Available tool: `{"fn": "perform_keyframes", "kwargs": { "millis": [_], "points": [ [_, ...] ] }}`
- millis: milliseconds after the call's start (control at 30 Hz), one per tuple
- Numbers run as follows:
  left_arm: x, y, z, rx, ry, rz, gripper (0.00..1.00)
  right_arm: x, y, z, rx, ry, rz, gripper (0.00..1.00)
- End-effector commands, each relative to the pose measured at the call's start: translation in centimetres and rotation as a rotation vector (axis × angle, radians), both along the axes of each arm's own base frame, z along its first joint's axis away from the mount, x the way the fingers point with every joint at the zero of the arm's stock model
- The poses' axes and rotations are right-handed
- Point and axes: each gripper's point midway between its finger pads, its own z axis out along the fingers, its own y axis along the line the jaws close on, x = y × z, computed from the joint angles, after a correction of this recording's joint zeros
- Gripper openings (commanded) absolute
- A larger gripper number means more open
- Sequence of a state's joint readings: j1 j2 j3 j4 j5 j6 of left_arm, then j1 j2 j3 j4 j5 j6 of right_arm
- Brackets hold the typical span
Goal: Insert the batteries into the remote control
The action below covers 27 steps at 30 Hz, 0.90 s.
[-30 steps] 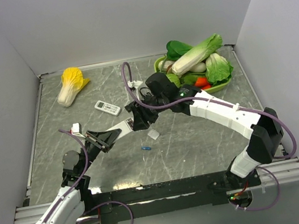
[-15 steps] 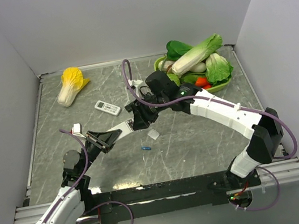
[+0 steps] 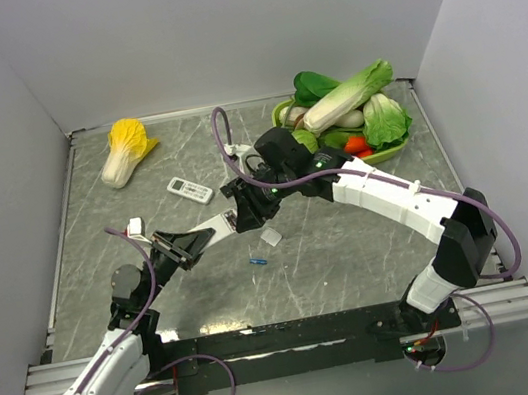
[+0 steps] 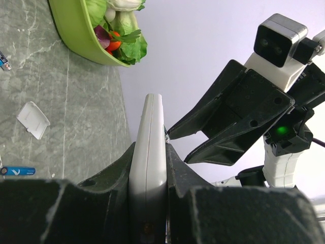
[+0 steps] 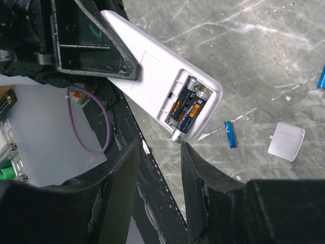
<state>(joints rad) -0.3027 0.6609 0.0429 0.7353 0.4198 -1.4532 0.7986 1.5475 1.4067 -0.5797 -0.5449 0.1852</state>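
The left arm [image 3: 115,334] reaches up from its base at the near left and slants toward the middle of the counter [image 3: 355,253]. Its left pincer [image 3: 190,242] is clamped on the remote control [image 3: 218,227] and holds it above the counter (the left wrist view shows the remote edge-on, pinched between both fingers). The right arm [image 3: 396,201] rises from the near right, bends at the elbow and stretches far to the left with its wrist tipped down. This puts the right pincer [image 5: 160,147] right at the remote's free end, facing its plain white back. Its fingers stand moderately apart and grip nothing. The compartment in that back is uncovered, and two batteries [image 5: 189,101] lie in it side by side. One shows its silvery tip at the remote's edge, just beside the right pincer's tips. A loose battery [image 5: 230,134] lies on the counter below, near the white battery cover [image 5: 287,141].
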Motion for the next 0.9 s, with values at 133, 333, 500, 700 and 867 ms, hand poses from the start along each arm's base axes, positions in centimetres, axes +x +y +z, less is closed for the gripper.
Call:
{"fn": "perform_keyframes", "kwargs": {
  "millis": [133,333,500,700,867],
  "points": [
    [-0.07,0.18,2.33,-0.024,-0.086,0.011,0.01,-0.02,0.74,0.78,0.016,-0.012,0.010,0.45],
    [-0.15,0.13,2.49,-0.026,-0.091,0.007,0.01,-0.41,1.13,1.16,0.032,-0.013,0.025,0.45],
    [-0.19,0.14,2.36,-0.026,-0.087,0.006,0.01,-0.50,1.32,1.13,0.033,-0.009,0.031,0.43],
    [-0.25,0.11,2.43,-0.027,-0.090,0.003,0.01,-0.50,1.31,1.14,0.032,-0.015,0.026,0.43],
    [-0.35,0.12,2.54,-0.030,-0.095,0.002,0.01,-0.11,1.00,1.62,0.027,-0.053,0.015,0.43]
  ]
}}
